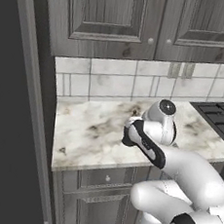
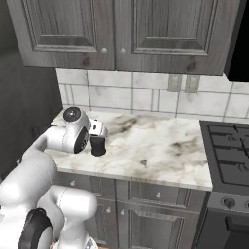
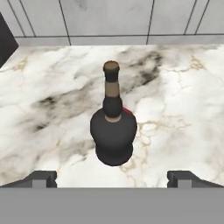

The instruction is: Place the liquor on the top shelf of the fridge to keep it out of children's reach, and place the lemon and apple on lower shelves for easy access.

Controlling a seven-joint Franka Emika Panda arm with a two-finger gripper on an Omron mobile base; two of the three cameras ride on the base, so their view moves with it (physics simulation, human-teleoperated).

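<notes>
The liquor (image 3: pixel 113 131), a squat near-black bottle with a thin neck and brownish stopper, stands upright on the marble counter (image 3: pixel 183 109). My gripper (image 3: pixel 112 177) hangs open above and in front of it, fingertips spread wide to either side and touching nothing. In the right base view the bottle's dark body (image 2: pixel 98 147) shows just under my hand. A sliver of the red apple (image 3: pixel 127 111) peeks out behind the bottle's shoulder. The lemon is hidden. The fridge's dark outer body (image 1: pixel 7 103) rises at the counter's left end; its shelves are out of view.
A black stove (image 2: pixel 228 151) adjoins the counter on the right. Wood-grain grey cupboards (image 2: pixel 112 29) hang above, and a tiled wall (image 2: pixel 146 97) with an outlet backs the counter. Drawers (image 2: pixel 155 194) sit below the counter edge.
</notes>
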